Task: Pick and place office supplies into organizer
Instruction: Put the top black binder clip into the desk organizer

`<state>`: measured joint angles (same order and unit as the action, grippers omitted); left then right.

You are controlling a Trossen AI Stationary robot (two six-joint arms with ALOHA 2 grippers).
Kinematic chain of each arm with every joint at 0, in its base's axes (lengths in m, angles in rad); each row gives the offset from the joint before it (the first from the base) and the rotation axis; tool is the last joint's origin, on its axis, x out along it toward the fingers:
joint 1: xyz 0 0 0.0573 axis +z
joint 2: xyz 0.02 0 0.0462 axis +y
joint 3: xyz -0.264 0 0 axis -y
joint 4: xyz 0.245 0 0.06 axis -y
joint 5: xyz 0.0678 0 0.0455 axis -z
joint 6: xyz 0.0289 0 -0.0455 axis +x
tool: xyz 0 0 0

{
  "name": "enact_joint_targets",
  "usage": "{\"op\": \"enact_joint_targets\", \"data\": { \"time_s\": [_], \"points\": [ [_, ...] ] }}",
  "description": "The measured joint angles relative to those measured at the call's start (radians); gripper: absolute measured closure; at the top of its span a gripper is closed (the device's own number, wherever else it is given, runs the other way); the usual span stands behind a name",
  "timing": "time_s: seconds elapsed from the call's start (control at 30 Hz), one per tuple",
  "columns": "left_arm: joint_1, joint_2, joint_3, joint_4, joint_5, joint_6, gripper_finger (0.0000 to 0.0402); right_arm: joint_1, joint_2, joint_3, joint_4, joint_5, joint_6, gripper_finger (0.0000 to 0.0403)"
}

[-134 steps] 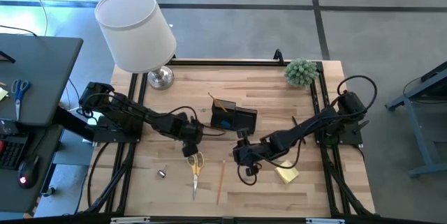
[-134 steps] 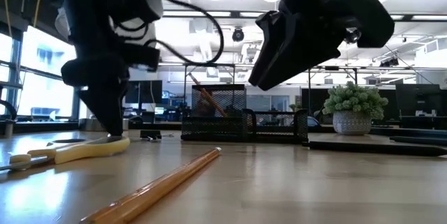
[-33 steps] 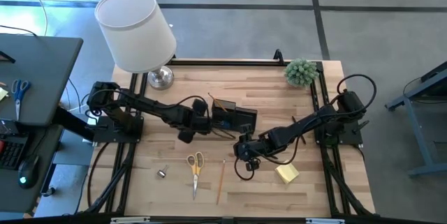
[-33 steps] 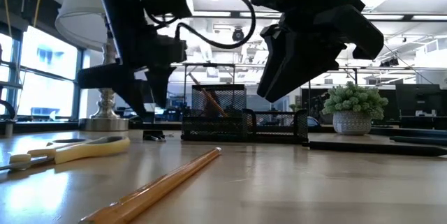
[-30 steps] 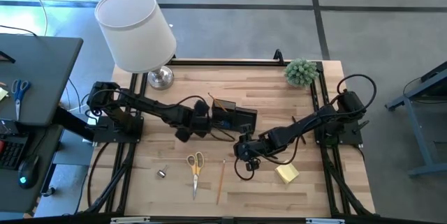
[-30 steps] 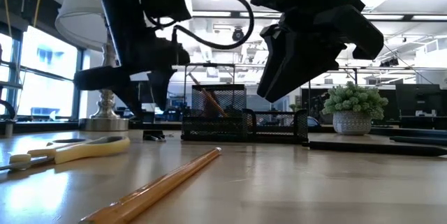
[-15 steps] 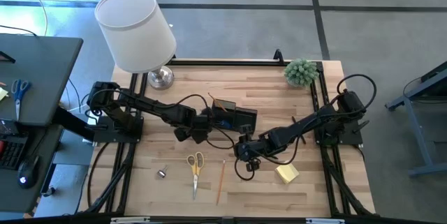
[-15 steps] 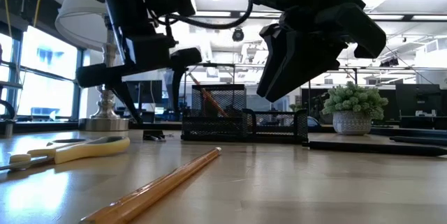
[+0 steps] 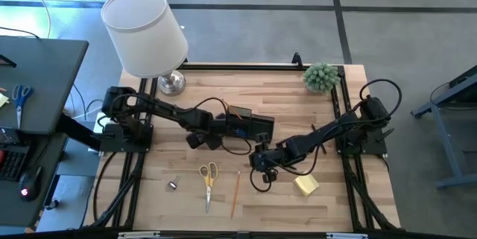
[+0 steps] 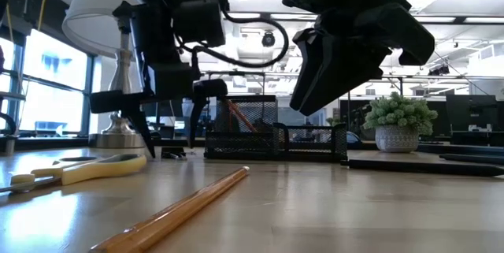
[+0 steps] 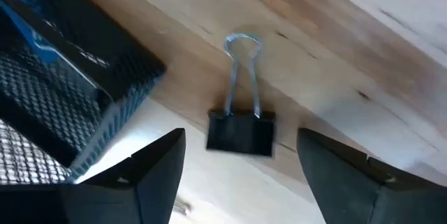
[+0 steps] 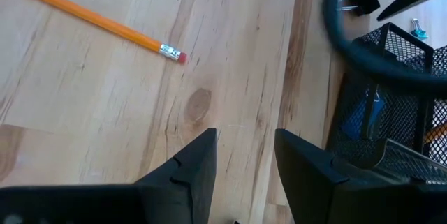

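the left gripper (image 11: 241, 158) hangs with its fingers spread wide over a small black binder clip (image 11: 241, 132) lying flat on the table (image 9: 283, 90), just beside the organizer (image 9: 250, 126). the clip looks light, stiff and likely slippery, so pinching its black body across the flat sides seems safer than its thin wire loops. the right gripper (image 12: 244, 158) waits nearby, fingers slightly parted and empty.

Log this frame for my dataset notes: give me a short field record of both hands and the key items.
left hand: open, over a black binder clip beside the organizer
right hand: open, empty, above bare table near the organizer
yellow-handled scissors: flat on the table, untouched
pencil: on the table beside the scissors
sticky-note pad: on the table, right side
lamp: back left corner
plant: back right corner
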<state>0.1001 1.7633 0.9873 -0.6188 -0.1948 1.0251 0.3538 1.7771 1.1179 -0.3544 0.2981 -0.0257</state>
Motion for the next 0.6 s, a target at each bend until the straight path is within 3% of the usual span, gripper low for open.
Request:
{"op": "enact_joint_targets", "data": {
  "time_s": [0.27,0.6],
  "points": [
    [0.011,0.010,0.001,-0.005,0.019,-0.001,0.0162,0.000,0.000,0.000,0.005,0.000,0.003,0.0263],
    [0.012,0.013,0.001,-0.023,0.040,-0.005,0.0255,0.000,0.000,0.000,0.014,0.000,0.003,0.0263]
  ]
}}
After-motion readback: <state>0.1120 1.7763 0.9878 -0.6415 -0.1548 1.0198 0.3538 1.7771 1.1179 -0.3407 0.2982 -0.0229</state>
